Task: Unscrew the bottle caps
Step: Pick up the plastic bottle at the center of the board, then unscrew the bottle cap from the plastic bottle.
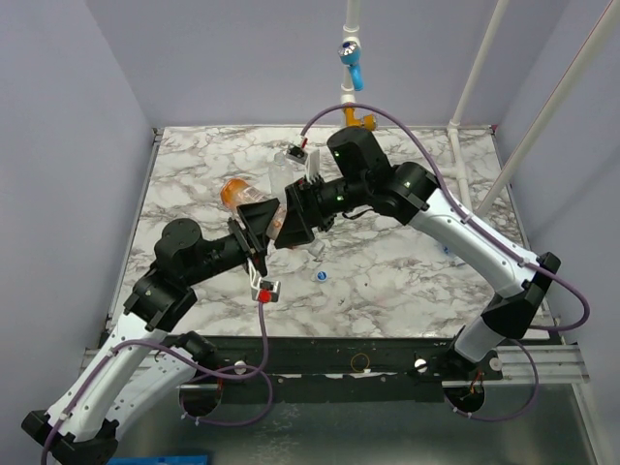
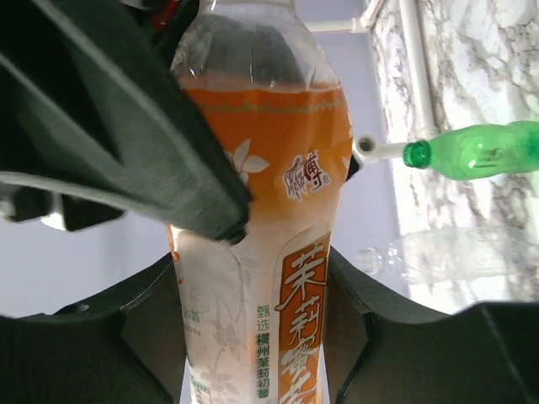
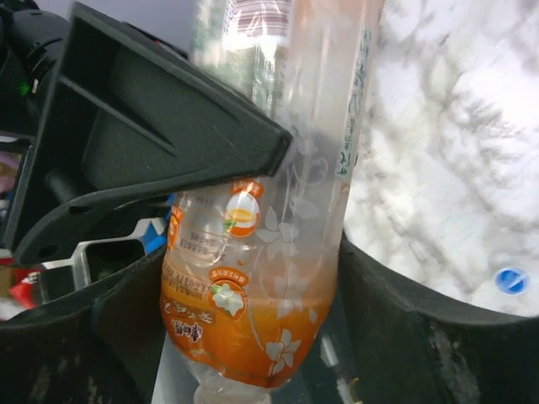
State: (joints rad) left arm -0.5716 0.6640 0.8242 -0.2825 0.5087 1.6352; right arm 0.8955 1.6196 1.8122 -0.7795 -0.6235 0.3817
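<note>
The orange bottle (image 1: 235, 193) is held off the table in my left gripper. My left gripper (image 2: 253, 337) is shut on its labelled body (image 2: 278, 252). My right gripper (image 3: 253, 337) is opening round its shoulder end (image 3: 253, 303), with the neck pointing toward that wrist. Its cap is hidden. In the top view the left gripper (image 1: 260, 225) and the right gripper (image 1: 291, 215) nearly touch. A green bottle (image 2: 480, 150) stands on the table with an open neck. A clear bottle (image 1: 283, 163) stands behind. A loose blue cap (image 1: 322, 275) lies on the table and shows in the right wrist view (image 3: 511, 280).
The marble table (image 1: 387, 281) has grey walls on three sides. White pipes with a blue fitting (image 1: 351, 60) and an orange fitting (image 1: 356, 118) stand at the back. The clear bottle (image 2: 438, 252) shows below the green one in the left wrist view.
</note>
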